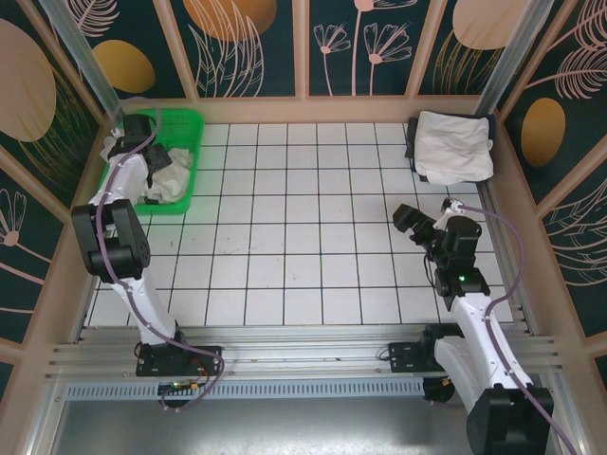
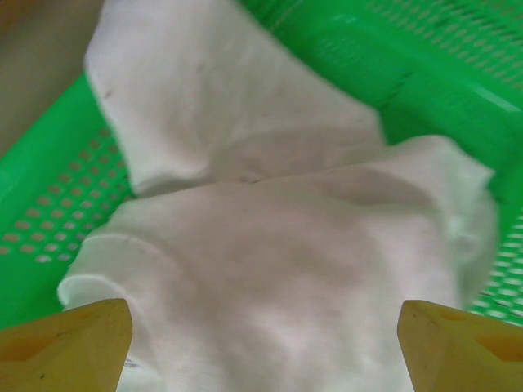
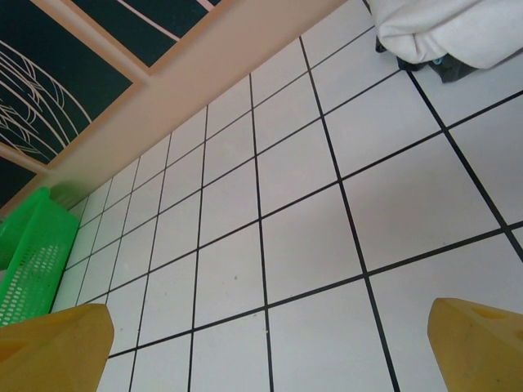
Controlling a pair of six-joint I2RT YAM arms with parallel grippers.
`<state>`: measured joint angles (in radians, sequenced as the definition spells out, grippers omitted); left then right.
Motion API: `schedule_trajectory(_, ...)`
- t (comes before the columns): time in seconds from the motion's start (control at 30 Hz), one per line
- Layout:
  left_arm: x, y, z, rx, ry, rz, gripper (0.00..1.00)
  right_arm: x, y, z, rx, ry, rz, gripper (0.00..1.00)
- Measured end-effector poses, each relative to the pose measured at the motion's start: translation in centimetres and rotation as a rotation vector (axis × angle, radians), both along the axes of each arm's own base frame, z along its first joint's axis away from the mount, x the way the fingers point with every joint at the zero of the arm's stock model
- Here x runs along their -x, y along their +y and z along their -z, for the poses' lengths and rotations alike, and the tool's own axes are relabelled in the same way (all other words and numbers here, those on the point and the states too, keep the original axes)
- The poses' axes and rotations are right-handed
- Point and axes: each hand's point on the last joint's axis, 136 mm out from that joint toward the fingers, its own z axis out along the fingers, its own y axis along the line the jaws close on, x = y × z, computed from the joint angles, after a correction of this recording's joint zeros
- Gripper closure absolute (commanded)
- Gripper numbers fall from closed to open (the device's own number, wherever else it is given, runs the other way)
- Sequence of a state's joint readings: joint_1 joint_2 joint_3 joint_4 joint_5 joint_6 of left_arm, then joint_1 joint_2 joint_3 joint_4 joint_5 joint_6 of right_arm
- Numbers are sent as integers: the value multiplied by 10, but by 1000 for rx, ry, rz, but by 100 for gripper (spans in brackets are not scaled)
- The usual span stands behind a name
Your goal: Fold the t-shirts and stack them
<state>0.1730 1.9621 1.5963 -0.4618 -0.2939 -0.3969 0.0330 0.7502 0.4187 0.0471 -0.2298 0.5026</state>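
Observation:
Crumpled off-white t-shirts (image 1: 173,180) lie in the green mesh basket (image 1: 193,120) at the back left. My left gripper (image 1: 150,156) hangs inside the basket just above them. In the left wrist view its yellow fingertips (image 2: 73,343) stand wide apart, open, with the rumpled t-shirts (image 2: 270,245) spread below and between them and nothing gripped. A folded t-shirt (image 1: 453,147) lies at the back right corner. My right gripper (image 1: 410,220) hovers open over the bare tiles, in front of and to the left of that folded t-shirt (image 3: 458,28).
The white tiled table (image 1: 294,237) stretches between the two arms. Wooden walls close in the back and sides. The folded shirt rests on a dark pad (image 3: 445,69). The basket's wall (image 2: 425,73) stands well away from the left gripper's fingers.

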Motion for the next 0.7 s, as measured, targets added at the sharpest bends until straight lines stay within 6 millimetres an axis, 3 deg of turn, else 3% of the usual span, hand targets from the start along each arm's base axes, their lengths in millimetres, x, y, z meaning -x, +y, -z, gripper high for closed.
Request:
schedule_trajectory(0.03,1,3,10,9,16,-13,23,0,0,0,1,-1,-3,1)
schedule_trajectory(0.23,0,-4,52,63,82,-25,73,0,4,-2,2,-10,-24,1)
schedule_trajectory(0.37,-2,-10,47,88,69,-6,98,0,4,-2,6,-14,-31,1)
schedule_trajectory(0.43,-2,-13,37,103,48,3,100,0,5,-3,6,-17,-31,2)
schedule_trajectory(0.5,-1,-17,17,111,12,17,100,0,5,-5,1,-23,-33,1)
schedule_trajectory(0.57,0,-20,-17,114,-56,33,100,1,8,-8,-15,-38,-46,2)
schedule_trajectory(0.7,12,-47,-135,65,-312,99,100,5,21,-15,-131,-124,-107,14)
